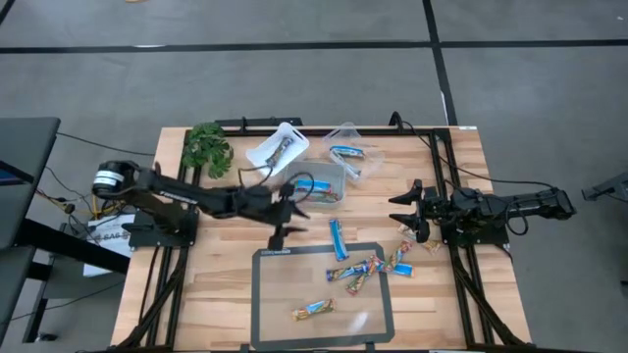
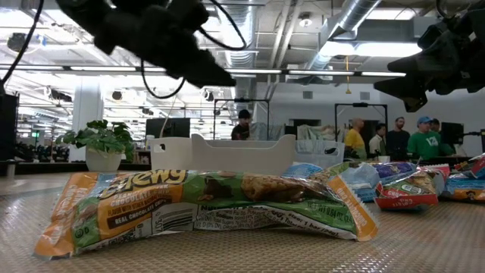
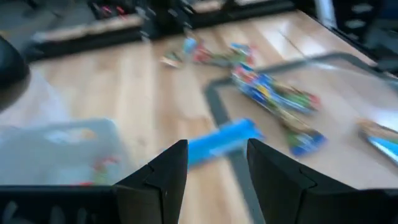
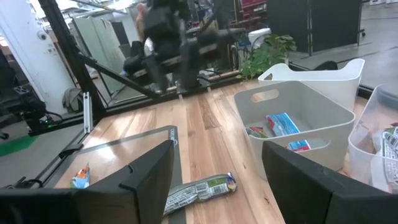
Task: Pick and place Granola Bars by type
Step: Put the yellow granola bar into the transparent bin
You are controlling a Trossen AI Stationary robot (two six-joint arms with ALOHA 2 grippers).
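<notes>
Left gripper (image 1: 282,233) hovers, fingers wide and empty, near the blue bar (image 1: 338,238) at the mat's (image 1: 263,294) edge; looks like the approach to a pick. Other Granola Bars (image 1: 371,267) lie scattered on the mat, some already in the tubs (image 1: 324,175). Next: swing away toward the mat's front left, leaving the blue bar. Right gripper (image 1: 404,212) waits at the worktop's (image 1: 216,284) right side, fingers wide, empty.

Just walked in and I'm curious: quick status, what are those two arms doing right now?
Left gripper open, empty, to the left of the blue bar. Right gripper open, empty, waiting at the table's right. Loose bars unsorted on the mat. Nothing blocking.
</notes>
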